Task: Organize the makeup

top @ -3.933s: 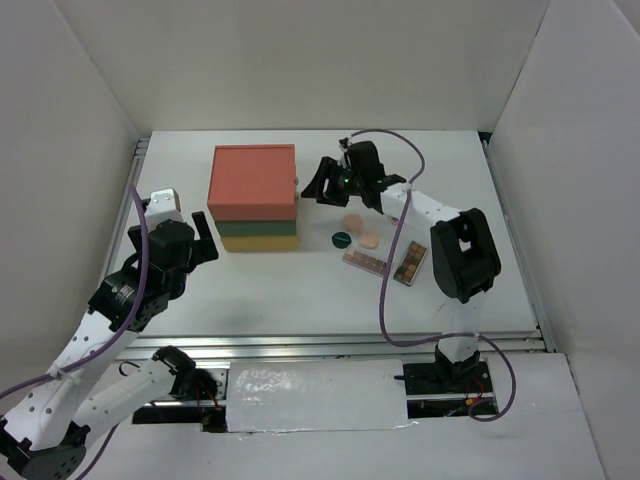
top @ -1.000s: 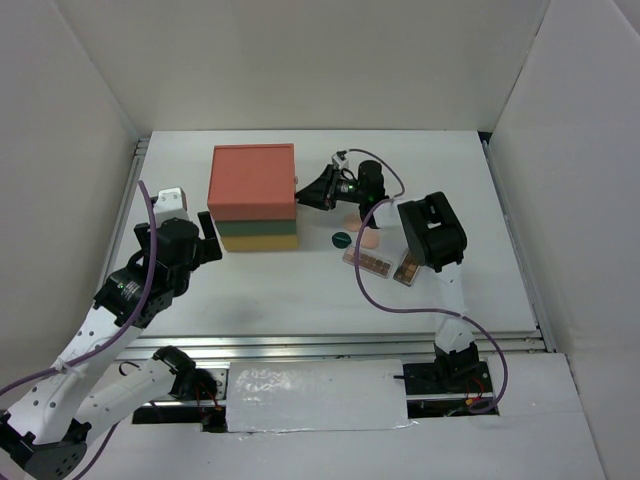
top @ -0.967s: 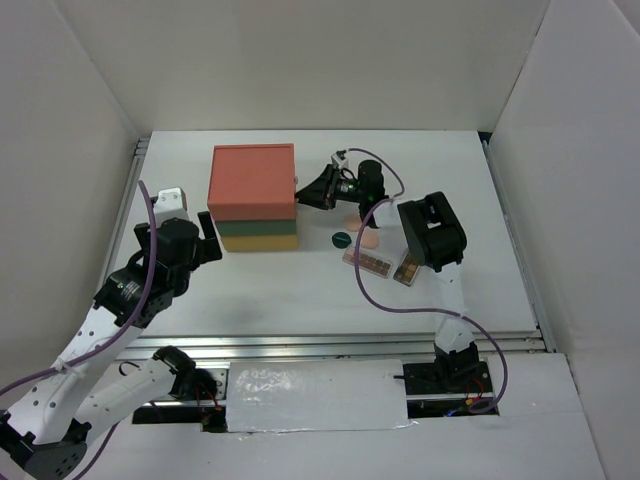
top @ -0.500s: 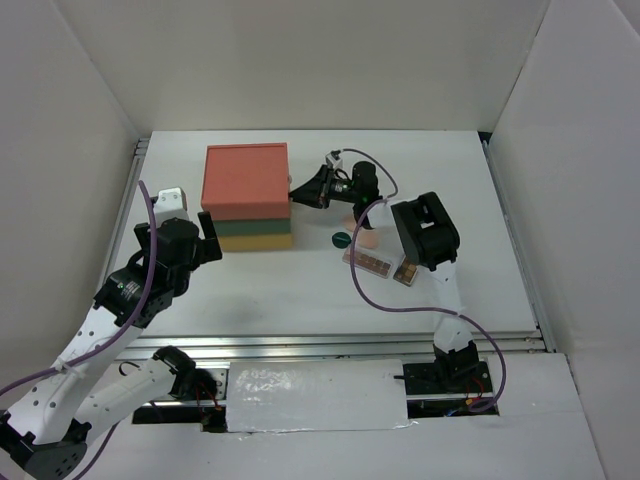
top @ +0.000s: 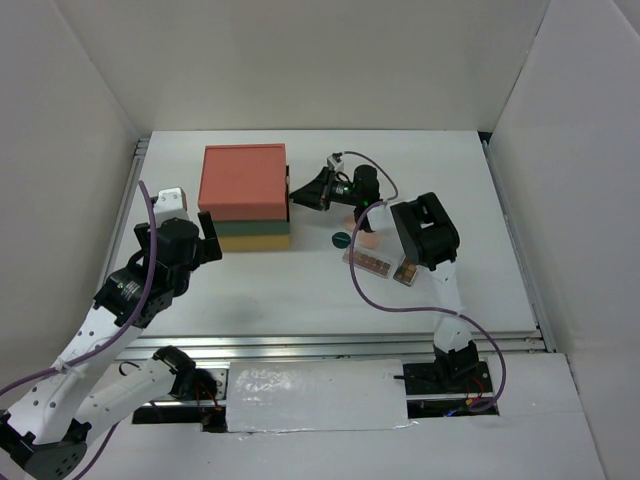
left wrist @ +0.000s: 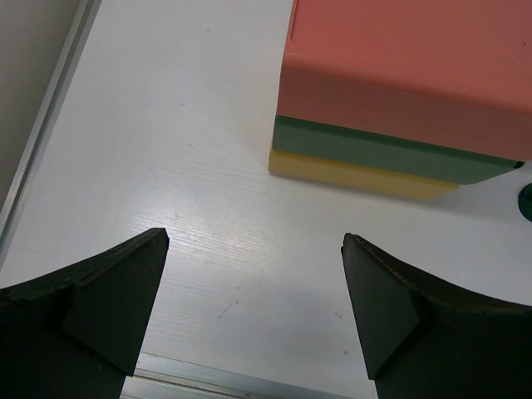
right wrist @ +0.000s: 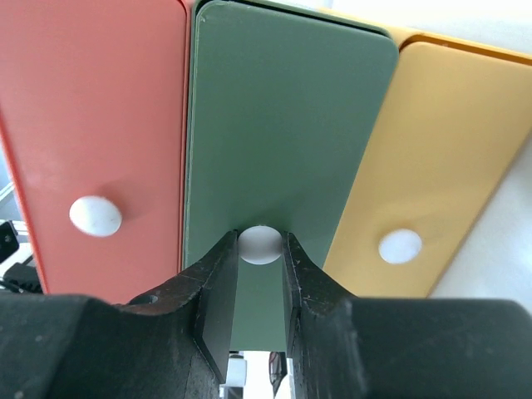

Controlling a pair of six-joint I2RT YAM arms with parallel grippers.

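Right gripper (right wrist: 259, 256) is pinched narrow on the white knob (right wrist: 260, 243) of the green drawer (right wrist: 283, 125), the middle one in the drawer box (top: 245, 190), with the orange drawer (right wrist: 91, 108) and yellow drawer (right wrist: 432, 150) on either side in the wrist view. Fingers sit square on the knob and look centred. Left gripper (left wrist: 253, 245) is spread wide, holding nothing, hovering over the table (top: 300, 300) just off the box's near-left corner and not touching it. Makeup is all out on the table right of the box: dark-green disc (top: 340, 239), a peach puff (top: 368, 239) beside it, and two long palettes (top: 372, 263) (top: 408, 270) nearer the arm bases. The rest is hidden behind the right arm. Step in hand looks like opening the green drawer. Pull straight out along the drawer axis with no twist, or the small knob slips from the pads. The box looks light and unanchored, so it will probably drag with the pull; bracing it with the left arm first would help. Go slowly and stop short of the disc.
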